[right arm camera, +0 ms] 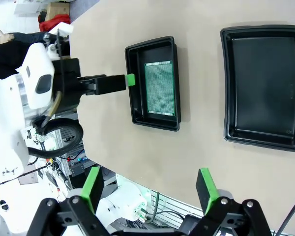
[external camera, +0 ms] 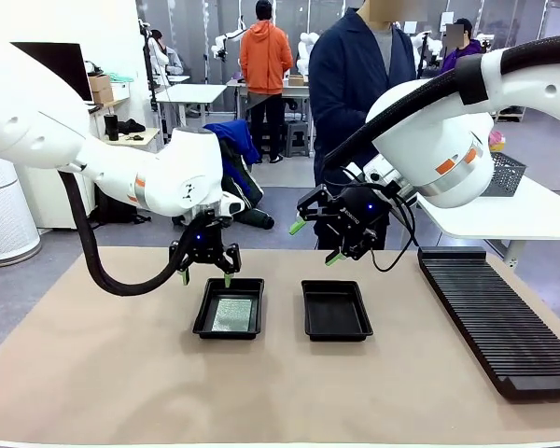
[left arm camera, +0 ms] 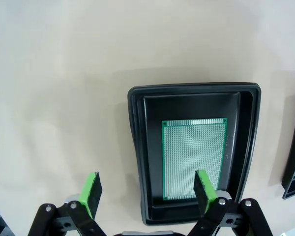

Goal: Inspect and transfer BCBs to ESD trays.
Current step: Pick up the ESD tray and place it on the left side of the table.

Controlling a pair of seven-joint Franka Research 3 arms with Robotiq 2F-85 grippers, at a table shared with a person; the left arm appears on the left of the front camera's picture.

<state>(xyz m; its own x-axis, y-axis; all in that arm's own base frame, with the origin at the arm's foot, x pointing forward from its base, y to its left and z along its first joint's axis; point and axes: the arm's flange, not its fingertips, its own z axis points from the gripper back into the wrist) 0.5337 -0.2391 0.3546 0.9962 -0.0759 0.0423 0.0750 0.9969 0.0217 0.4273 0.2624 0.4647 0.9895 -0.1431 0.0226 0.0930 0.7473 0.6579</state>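
One board (left arm camera: 194, 160) lies flat and face up in the left tray (left arm camera: 133, 147), close to one short wall. The right tray (right arm camera: 263, 88) beside it holds nothing. Both sit on the worktop (external camera: 93, 373), with a rack (external camera: 495, 327) well off to the right.

The left hand (external camera: 205, 276) hovers over the left tray's far rim, spread wide and pinching nothing. The right hand (external camera: 315, 243) hangs higher, behind the right tray, also spread and bare.

The board looks thin, light and stiff. Its face is probably slick and easily marked, and I judge it apt to tilt or slip in a loose pinch. Flat on the tray floor, it offers only its edges. A light hold across the two long edges looks best, keeping the pads off the speckled face.
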